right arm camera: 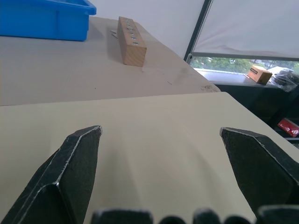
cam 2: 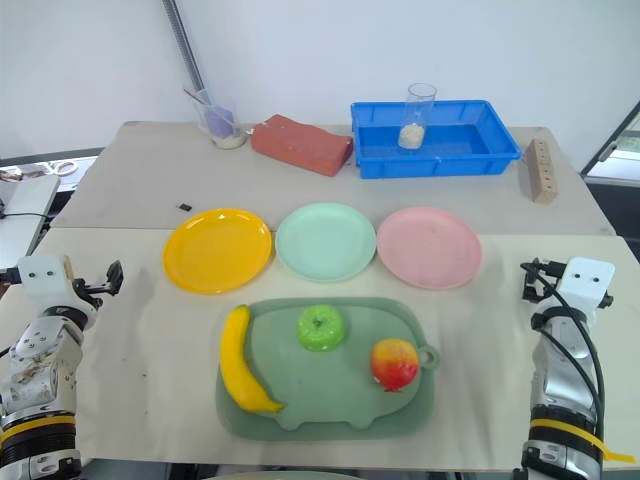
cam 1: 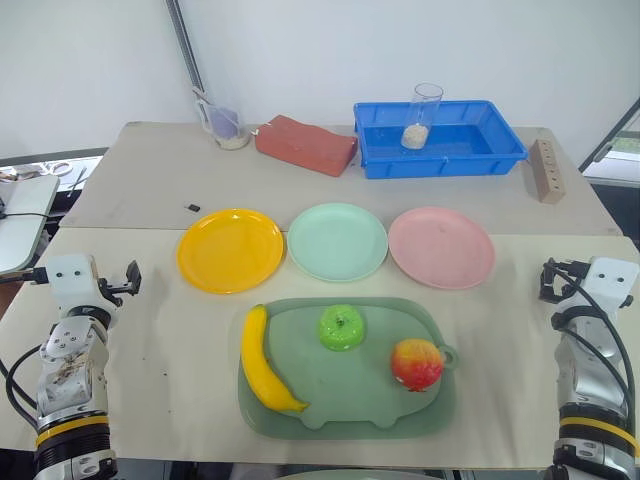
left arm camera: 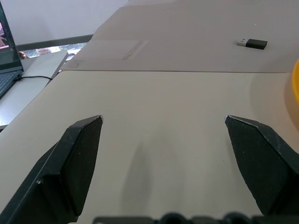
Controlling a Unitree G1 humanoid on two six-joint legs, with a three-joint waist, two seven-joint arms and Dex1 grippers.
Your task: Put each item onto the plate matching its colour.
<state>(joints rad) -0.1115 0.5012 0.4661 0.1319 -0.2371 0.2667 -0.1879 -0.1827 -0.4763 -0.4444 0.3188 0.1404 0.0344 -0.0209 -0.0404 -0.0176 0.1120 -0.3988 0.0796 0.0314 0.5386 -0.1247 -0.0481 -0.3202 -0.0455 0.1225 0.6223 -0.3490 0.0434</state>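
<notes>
Banana (cam 1: 264,362) on tray (cam 1: 340,420) (plates bare)

no readable text, labels or numbers anywhere

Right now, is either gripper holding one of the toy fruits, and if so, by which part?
Nothing is held. The left gripper and right gripper are both open over bare table; the banana, apple and peach lie on the green tray.

tray (cam 1: 300,412): banana (cam 1: 262,362) left, apple (cam 1: 342,327) middle, peach (cam 1: 417,364) right | three plates (cam 1: 337,241) in a row behind tray
</notes>
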